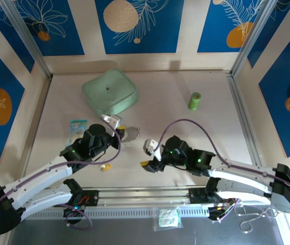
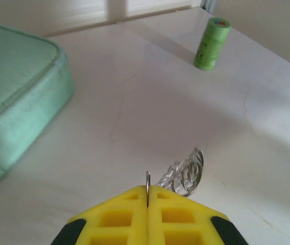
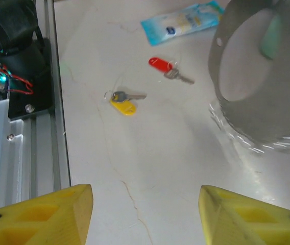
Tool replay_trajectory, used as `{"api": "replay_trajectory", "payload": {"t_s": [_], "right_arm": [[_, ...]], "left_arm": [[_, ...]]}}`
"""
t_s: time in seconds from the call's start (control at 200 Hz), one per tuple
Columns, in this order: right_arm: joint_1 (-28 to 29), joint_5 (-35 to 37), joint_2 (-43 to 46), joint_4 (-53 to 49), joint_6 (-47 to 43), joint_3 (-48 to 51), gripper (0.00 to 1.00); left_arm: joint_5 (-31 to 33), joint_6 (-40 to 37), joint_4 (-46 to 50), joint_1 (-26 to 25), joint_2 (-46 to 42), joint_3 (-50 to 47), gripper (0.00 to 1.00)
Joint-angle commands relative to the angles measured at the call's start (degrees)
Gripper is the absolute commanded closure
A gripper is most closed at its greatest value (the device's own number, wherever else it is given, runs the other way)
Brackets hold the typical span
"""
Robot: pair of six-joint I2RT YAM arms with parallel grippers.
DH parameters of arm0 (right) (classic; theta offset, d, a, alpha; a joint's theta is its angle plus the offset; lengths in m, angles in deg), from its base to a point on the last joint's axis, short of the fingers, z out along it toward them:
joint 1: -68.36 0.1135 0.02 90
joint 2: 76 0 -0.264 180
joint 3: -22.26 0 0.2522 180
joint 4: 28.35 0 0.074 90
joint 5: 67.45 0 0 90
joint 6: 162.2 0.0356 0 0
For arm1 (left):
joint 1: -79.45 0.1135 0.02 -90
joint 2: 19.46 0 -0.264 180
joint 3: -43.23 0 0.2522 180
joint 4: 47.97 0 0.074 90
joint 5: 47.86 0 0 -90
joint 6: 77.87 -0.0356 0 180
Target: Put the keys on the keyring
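Observation:
My left gripper (image 2: 148, 196) is shut on the keyring's thin ring (image 2: 148, 182), which stands edge-on between the yellow pads. The glittery chain loop (image 2: 187, 173) hangs off to the right in the air. From above, the keyring (image 1: 130, 133) lies just right of the left gripper (image 1: 120, 131). The yellow-headed key (image 3: 123, 105) and the red-headed key (image 3: 161, 65) lie flat on the table, apart from each other, well ahead of my right gripper (image 3: 145, 204). That gripper is open with bare table between its fingertips. The yellow key (image 1: 103, 167) sits under the left arm, left of the right gripper (image 1: 147, 162).
A mint-green case (image 1: 109, 92) stands at the back, and a small green roll (image 1: 194, 100) at the back right. A blue packet (image 1: 77, 126) lies left of the left arm. The arms' metal rail (image 3: 32, 127) runs along the near edge.

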Motion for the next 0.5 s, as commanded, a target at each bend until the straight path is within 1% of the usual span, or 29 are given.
{"api": "replay_trajectory", "payload": {"t_s": [0.0, 0.095, 0.175, 0.255, 0.31, 0.375, 0.44, 0.495], "right_arm": [[2.11, 0.71, -5.74, 5.85, 1.19, -1.99, 0.43], [3.68, 3.07, -12.94, 7.64, 1.95, -4.98, 0.43], [4.73, 3.51, -19.13, 11.45, 2.81, -7.11, 0.46], [6.52, 5.85, -25.73, 14.52, 2.86, -10.42, 0.47], [7.89, 7.23, -30.4, 15.14, 2.56, -13.64, 0.47], [9.55, 9.18, -35.53, 15.23, 1.68, -17.7, 0.47], [11.12, 12.75, -40.05, 16.5, 1.15, -20.73, 0.47], [11.92, 13.33, -43.05, 18.23, 0.66, -22.36, 0.47]], "left_arm": [[5.26, -4.43, -0.5, 1.97, -1.12, 4.73, 1.0], [10.45, -4.33, 1.28, 4.03, -1.86, 5.81, 1.0], [14.78, -2.85, 3.29, 6.24, -2.65, 6.52, 1.0], [18.08, -1.13, 4.39, 8.68, -3.72, 6.71, 1.0], [18.98, 0.07, 4.43, 10.58, -4.63, 6.33, 1.0], [18.62, 1.1, 4.17, 13.04, -5.72, 5.6, 1.0], [18.17, 2.08, 4.31, 15.65, -6.59, 5.05, 1.0], [17.78, 2.68, 4.43, 17.46, -7.29, 4.63, 1.0]]}}
